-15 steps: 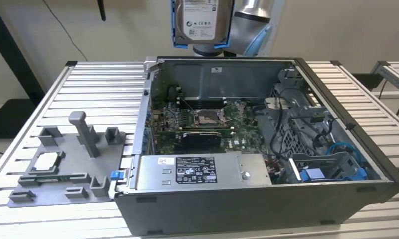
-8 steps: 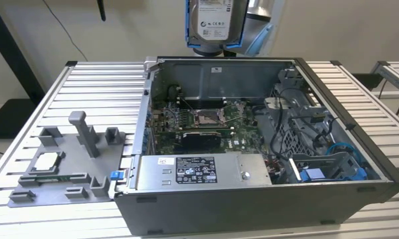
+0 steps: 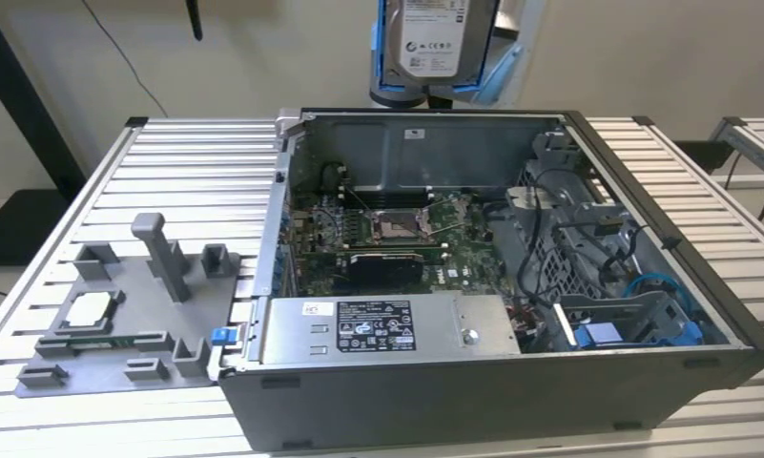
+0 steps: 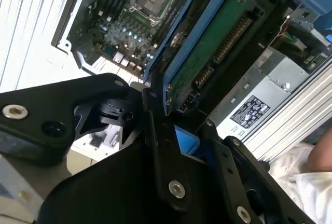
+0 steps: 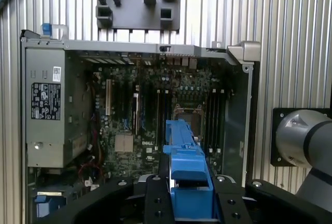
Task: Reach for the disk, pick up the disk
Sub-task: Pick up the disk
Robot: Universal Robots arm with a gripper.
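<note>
disk [image 3: 427, 38] label in exterior view, gripper [image 4: 179, 112] clamping its blue frame

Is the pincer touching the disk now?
Touching. In the second wrist view, the black fingers of the pincer press on both sides of the blue-framed disk, held above the open computer case.

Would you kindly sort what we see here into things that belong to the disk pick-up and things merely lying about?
Part of the job:
- the disk, held up above the computer case
- the pincer, shut on the disk's blue frame

Just lying about:
- the open computer case
- the grey fixture plate on the slatted table
- the small square chip on that plate
</note>
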